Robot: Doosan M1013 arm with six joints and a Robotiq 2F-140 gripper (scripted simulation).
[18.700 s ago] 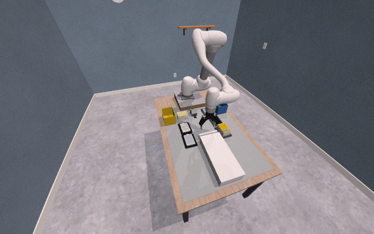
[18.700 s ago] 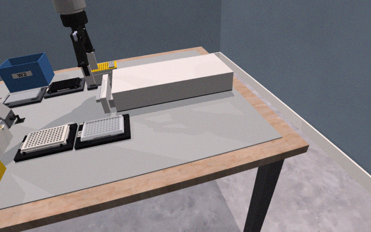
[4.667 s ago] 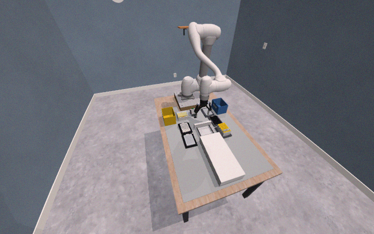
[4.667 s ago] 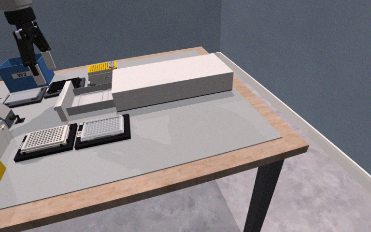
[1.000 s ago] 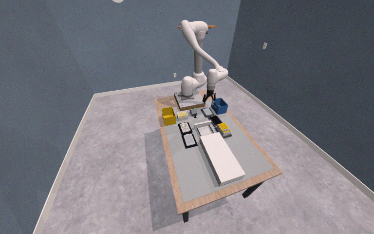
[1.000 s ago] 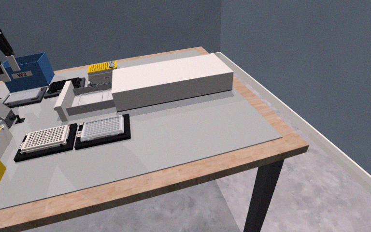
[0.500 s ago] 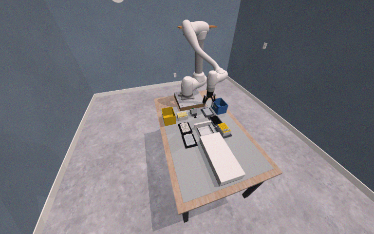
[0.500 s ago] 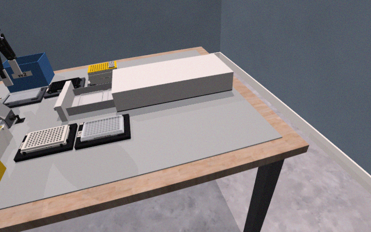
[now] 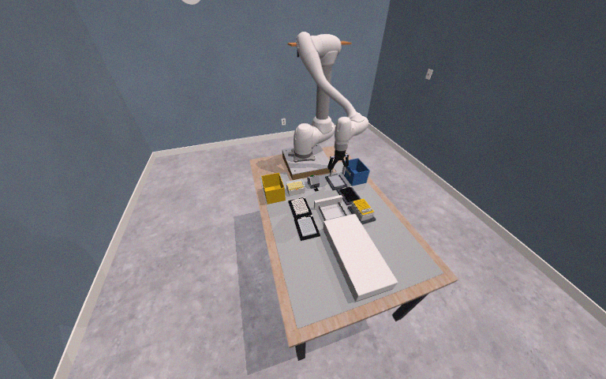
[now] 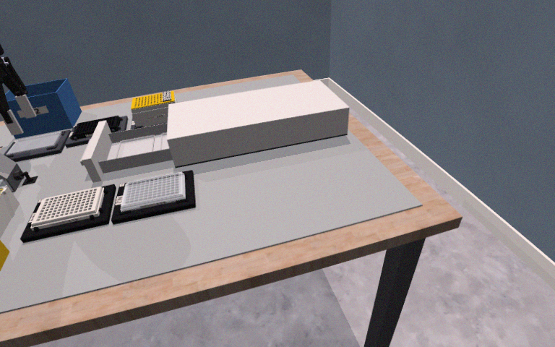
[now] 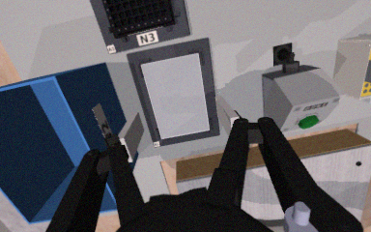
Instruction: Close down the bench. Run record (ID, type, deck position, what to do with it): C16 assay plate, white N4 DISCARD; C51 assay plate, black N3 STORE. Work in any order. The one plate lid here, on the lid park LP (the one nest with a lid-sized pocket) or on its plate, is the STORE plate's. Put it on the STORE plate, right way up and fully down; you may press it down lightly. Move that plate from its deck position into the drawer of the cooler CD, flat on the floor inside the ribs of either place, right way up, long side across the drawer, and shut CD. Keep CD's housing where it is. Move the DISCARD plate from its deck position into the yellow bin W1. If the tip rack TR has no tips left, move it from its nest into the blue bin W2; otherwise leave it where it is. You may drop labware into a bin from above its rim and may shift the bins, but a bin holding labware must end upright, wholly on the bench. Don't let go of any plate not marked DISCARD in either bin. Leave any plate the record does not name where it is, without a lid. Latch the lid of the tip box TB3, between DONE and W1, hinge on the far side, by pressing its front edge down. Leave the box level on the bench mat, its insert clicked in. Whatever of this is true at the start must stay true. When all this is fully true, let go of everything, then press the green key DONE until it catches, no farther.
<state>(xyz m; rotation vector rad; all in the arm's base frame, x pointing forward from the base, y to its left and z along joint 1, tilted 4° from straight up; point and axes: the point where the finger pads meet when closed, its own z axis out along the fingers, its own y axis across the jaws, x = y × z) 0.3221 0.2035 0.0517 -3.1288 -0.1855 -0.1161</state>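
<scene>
Trouble could come mostly from the blue bin W2 (image 11: 23, 140), because it stood just beside the lid park LP (image 11: 207, 87) where the plate lid (image 11: 175, 94) lay flat in its pocket. My gripper (image 11: 178, 113) hung above that lid, with one finger (image 11: 131, 132) over the bin-side edge of the park and the other finger (image 11: 233, 127) over the opposite edge. If I came down a little off centre, I judged that the bin-side finger could catch the bin's rim and push the bin, or land on the frame of the park instead of beside the lid. A tilted grasp could also make the lid slip, and then it would not sit fully down on the black plate (image 11: 139, 14) at N3, just beyond the lid park. The green key DONE (image 11: 308, 121) was near the other finger, so a wide swing there could press it too early.

My gripper was partly open and held nothing. It pointed straight down toward the tabletop (image 9: 297, 263), the wrist folded low near my base plate (image 9: 286, 160).
</scene>
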